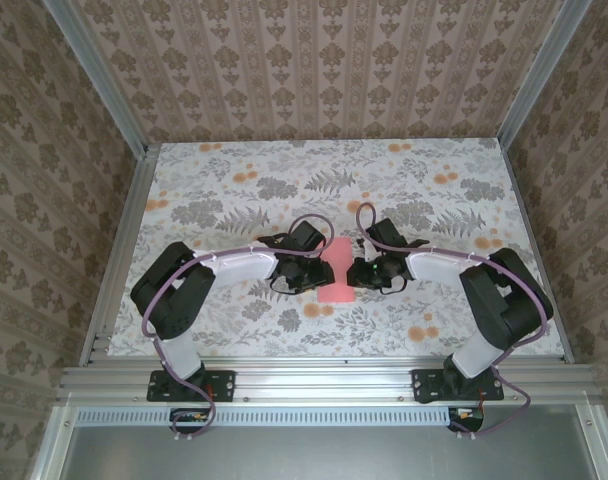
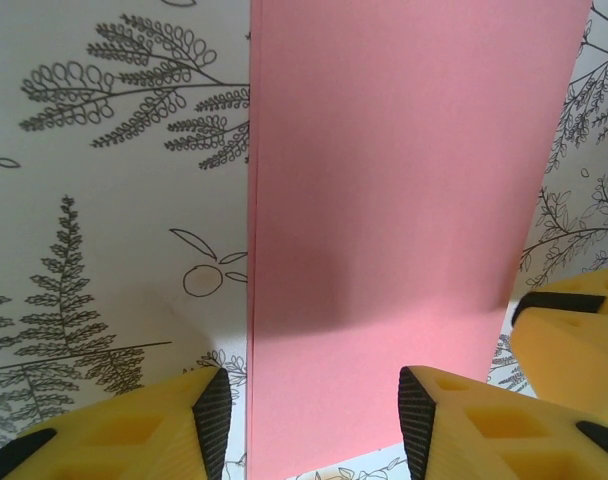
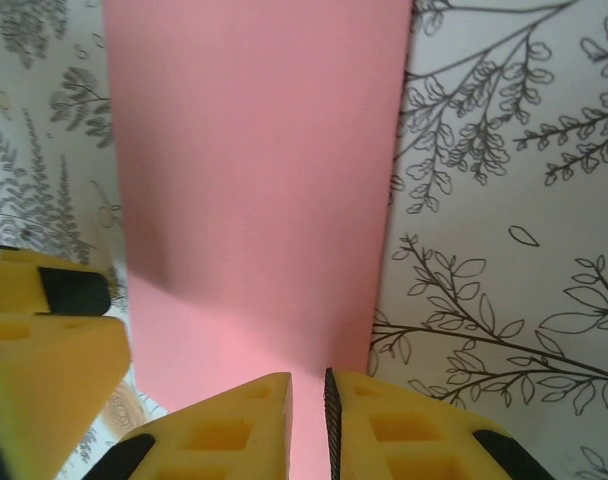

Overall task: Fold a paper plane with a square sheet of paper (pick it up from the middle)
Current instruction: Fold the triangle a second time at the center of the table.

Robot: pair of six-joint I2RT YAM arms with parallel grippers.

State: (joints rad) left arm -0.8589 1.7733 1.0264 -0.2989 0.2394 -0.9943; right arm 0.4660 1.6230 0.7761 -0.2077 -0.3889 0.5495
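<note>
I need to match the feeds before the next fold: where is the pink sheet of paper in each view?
Top external: the pink sheet of paper lies mid-picture, slightly below centre.
Left wrist: it runs as a broad strip from the bottom to the top edge, right of centre.
Right wrist: the same broad strip, left of centre.
Shared landmark: the leaf-printed table cover under it.

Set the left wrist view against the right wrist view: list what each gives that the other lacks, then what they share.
Left wrist view: the left gripper has its fingers wide apart over the pink paper, whose left edge looks doubled. A yellow finger of the right gripper sits at the right border.
Right wrist view: the right gripper's fingers are almost together, a thin slit between them, at the paper's near edge. Whether they pinch it is unclear.
Both: the same pink strip lying on the leaf-printed table cover.
</note>
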